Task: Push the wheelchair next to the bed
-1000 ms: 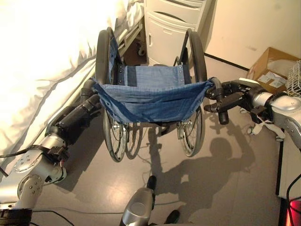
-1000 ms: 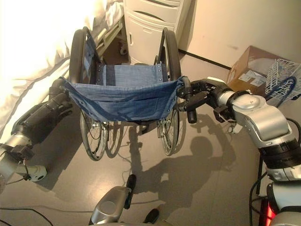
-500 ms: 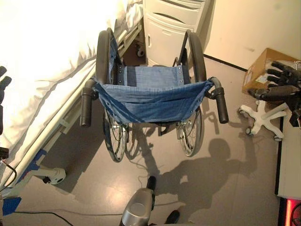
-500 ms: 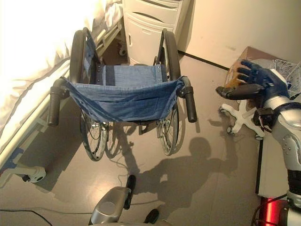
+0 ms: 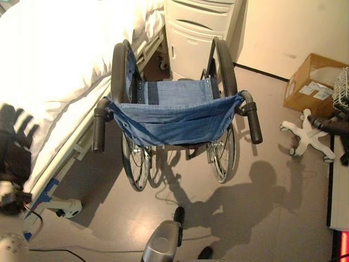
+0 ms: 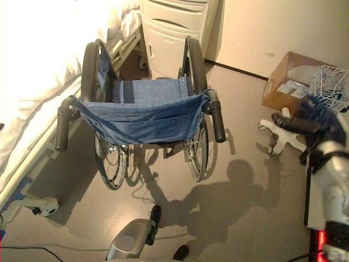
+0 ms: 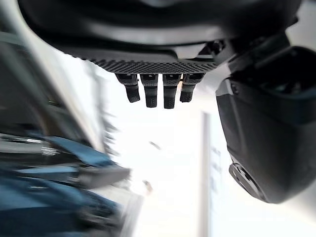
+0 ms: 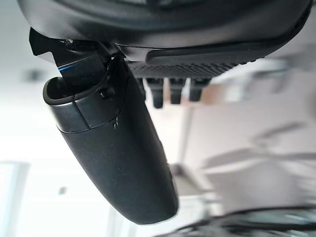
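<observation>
The wheelchair (image 5: 174, 112), with a blue denim seat back and black wheels, stands beside the white bed (image 5: 49, 76), its left wheel close to the bed frame. Its two black push handles (image 5: 99, 124) (image 5: 252, 121) are free, with nothing on them. My left hand (image 5: 13, 136) is held up at the far left, in front of the bed's edge, fingers straight and spread. My right hand (image 6: 305, 121) hangs at the far right, well clear of the right handle, fingers straight. Both wrist views show straight fingers (image 7: 158, 91) (image 8: 170, 91) holding nothing.
A white cabinet (image 5: 199, 30) stands right behind the wheelchair. A cardboard box (image 5: 313, 82), a white wire basket (image 6: 332, 87) and a white star-shaped caster base (image 5: 305, 136) are at the right. Bare grey floor lies in front of the wheelchair.
A second ago both hands held the push handles; both let go and drew back to the sides. Since half a second ago the right hand dropped lower and the left rose into view.
</observation>
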Controlling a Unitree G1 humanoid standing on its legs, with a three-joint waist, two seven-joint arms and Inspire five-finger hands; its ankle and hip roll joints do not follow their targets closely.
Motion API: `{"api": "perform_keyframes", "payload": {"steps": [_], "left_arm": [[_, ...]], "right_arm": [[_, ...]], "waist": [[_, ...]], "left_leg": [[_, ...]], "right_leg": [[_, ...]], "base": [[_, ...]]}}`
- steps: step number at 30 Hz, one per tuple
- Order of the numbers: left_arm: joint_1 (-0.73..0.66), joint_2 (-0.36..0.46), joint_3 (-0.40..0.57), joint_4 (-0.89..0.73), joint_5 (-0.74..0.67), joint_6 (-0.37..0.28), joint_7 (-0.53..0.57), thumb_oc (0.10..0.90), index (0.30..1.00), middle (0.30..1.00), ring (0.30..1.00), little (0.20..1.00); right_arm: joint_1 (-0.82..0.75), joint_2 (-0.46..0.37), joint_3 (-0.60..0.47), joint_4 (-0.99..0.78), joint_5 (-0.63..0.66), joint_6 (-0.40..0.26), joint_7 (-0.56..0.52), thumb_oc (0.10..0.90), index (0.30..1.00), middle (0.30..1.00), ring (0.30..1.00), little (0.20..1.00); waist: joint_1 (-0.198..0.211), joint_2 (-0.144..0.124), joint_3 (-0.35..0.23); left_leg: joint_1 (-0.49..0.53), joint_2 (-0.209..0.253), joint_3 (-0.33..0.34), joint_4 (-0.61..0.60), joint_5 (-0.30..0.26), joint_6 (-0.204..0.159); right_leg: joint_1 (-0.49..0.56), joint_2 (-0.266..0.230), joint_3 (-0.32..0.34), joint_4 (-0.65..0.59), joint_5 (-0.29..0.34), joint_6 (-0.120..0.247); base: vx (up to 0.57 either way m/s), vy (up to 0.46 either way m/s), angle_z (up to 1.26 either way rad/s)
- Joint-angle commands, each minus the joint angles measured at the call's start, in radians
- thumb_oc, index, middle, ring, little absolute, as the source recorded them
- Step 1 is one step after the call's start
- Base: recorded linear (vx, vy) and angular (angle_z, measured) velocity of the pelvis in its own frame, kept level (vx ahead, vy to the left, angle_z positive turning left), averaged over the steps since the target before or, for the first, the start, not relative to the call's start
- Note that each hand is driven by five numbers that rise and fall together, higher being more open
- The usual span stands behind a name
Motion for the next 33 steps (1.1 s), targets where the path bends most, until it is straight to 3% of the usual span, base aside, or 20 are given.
{"api": "perform_keyframes", "payload": {"steps": [1, 6, 8, 11, 13, 15, 18, 22, 25, 26, 31, 33], "left_arm": [[0.075, 0.037, -0.041, 0.051, 0.09, -0.004, -0.003, 0.8, 0.9, 0.9, 0.9, 0.9], [0.046, -0.039, -0.211, 0.258, 0.181, 0.069, 0.039, 0.8, 0.9, 0.9, 0.9, 0.9], [0.017, -0.066, -0.296, 0.372, 0.232, 0.116, 0.033, 0.8, 0.9, 0.9, 0.9, 0.9], [-0.018, -0.117, -0.388, 0.592, 0.312, 0.123, -0.001, 0.8, 0.9, 0.9, 0.9, 0.9], [-0.041, -0.152, -0.435, 0.686, 0.312, 0.122, 0.014, 0.8, 0.9, 0.9, 0.9, 0.9], [-0.062, -0.191, -0.455, 0.765, 0.245, 0.165, 0.033, 0.8, 0.9, 0.9, 0.9, 0.9], [-0.105, -0.245, -0.51, 0.873, 0.254, 0.176, 0.05, 0.8, 0.9, 0.9, 0.9, 0.9], [-0.173, -0.282, -0.587, 1.025, 0.381, 0.17, 0.103, 0.8, 0.9, 0.9, 0.9, 0.9], [-0.184, -0.286, -0.601, 1.036, 0.38, 0.171, 0.132, 0.8, 0.9, 0.9, 0.9, 0.9], [-0.181, -0.293, -0.61, 1.034, 0.383, 0.173, 0.139, 0.8, 0.9, 0.9, 0.9, 0.9], [-0.199, -0.306, -0.668, 1.06, 0.418, 0.154, 0.14, 0.8, 0.9, 0.9, 0.9, 0.9], [-0.203, -0.303, -0.677, 1.062, 0.419, 0.149, 0.139, 0.8, 0.9, 0.9, 0.9, 0.9]], "right_arm": [[0.067, -0.008, -0.015, 0.119, -0.055, -0.119, -0.05, 0.8, 0.9, 0.9, 0.9, 0.9], [0.122, 0.08, 0.102, 0.409, -0.091, -0.16, -0.076, 0.8, 0.9, 0.9, 0.9, 0.9], [0.101, 0.127, 0.176, 0.516, -0.02, -0.149, -0.121, 0.8, 0.9, 0.9, 0.9, 0.9], [0.066, 0.203, 0.24, 0.708, 0.051, -0.188, -0.221, 0.8, 0.9, 0.9, 0.9, 0.9], [0.047, 0.244, 0.273, 0.803, -0.004, -0.194, -0.254, 0.8, 0.9, 0.9, 0.9, 0.9], [0.033, 0.29, 0.327, 0.874, -0.027, -0.182, -0.254, 0.8, 0.9, 0.9, 0.9, 0.9], [0.017, 0.353, 0.414, 0.95, -0.083, -0.119, -0.123, 0.8, 0.9, 0.9, 0.9, 0.9], [0.008, 0.406, 0.526, 1.068, -0.155, -0.028, 0.086, 0.8, 0.9, 0.9, 0.9, 0.9], [0.018, 0.417, 0.534, 1.073, -0.11, -0.037, 0.13, 0.8, 0.9, 0.9, 0.9, 0.9], [0.027, 0.424, 0.54, 1.053, -0.148, -0.07, 0.16, 0.8, 0.9, 0.9, 0.9, 0.9], [0.049, 0.437, 0.602, 1.039, -0.318, -0.1, 0.241, 0.8, 0.9, 0.9, 0.9, 0.9], [0.05, 0.434, 0.615, 1.033, -0.311, -0.097, 0.257, 0.8, 0.9, 0.9, 0.9, 0.9]], "waist": [[-0.027, 0.002, -0.118], [-0.045, 0.016, -0.103], [-0.042, 0.024, -0.099], [-0.037, 0.037, -0.103], [-0.041, 0.049, -0.113], [-0.05, 0.061, -0.125], [-0.062, 0.07, -0.133], [-0.075, 0.063, -0.15], [-0.092, 0.06, -0.165], [-0.102, 0.059, -0.173], [-0.125, 0.048, -0.19], [-0.128, 0.045, -0.19]], "left_leg": [[0.052, 0.149, -0.002, -0.08, 0.039, -0.2], [0.046, 0.147, -0.001, -0.07, 0.042, -0.196], [0.047, 0.142, -0.008, -0.067, 0.04, -0.192], [0.062, 0.132, -0.015, -0.083, 0.036, -0.185], [0.085, 0.13, -0.011, -0.106, 0.034, -0.181], [0.107, 0.13, -0.006, -0.124, 0.032, -0.18], [0.12, 0.127, -0.004, -0.142, 0.03, -0.177], [0.161, 0.126, 0.0, -0.194, 0.036, -0.173], [0.206, 0.121, -0.003, -0.232, 0.035, -0.166], [0.221, 0.117, -0.001, -0.245, 0.033, -0.162], [0.245, 0.107, 0.003, -0.27, 0.024, -0.151], [0.254, 0.104, 0.004, -0.275, 0.02, -0.148]], "right_leg": [[-0.032, -0.048, 0.017, 0.006, 0.083, 0.011], [-0.04, -0.054, 0.019, 0.008, 0.093, 0.016], [-0.04, -0.06, 0.015, 0.007, 0.1, 0.019], [-0.04, -0.066, 0.014, 0.004, 0.108, 0.026], [-0.041, -0.068, 0.016, 0.001, 0.112, 0.029], [-0.045, -0.069, 0.021, 0.003, 0.112, 0.029], [-0.052, -0.075, 0.024, 0.005, 0.113, 0.027], [-0.057, -0.075, 0.014, 0.006, 0.118, 0.029], [-0.065, -0.069, 0.022, 0.013, 0.121, 0.026], [-0.071, -0.066, 0.029, 0.017, 0.121, 0.025], [-0.088, -0.063, 0.039, 0.031, 0.122, 0.026], [-0.086, -0.064, 0.038, 0.033, 0.122, 0.027]], "base": [[-0.05, 0.035, 0.05], [-0.05, 0.025, -0.02], [-0.03, 0.023, -0.07], [0.0, 0.032, -0.05], [0.02, 0.058, 0.04], [0.03, 0.094, 0.03], [-0.01, 0.071, -0.02], [0.0, 0.002, 0.08], [0.06, 0.018, 0.16], [0.04, 0.022, 0.11], [0.0, 0.003, 0.13], [-0.01, -0.013, 0.17]]}}
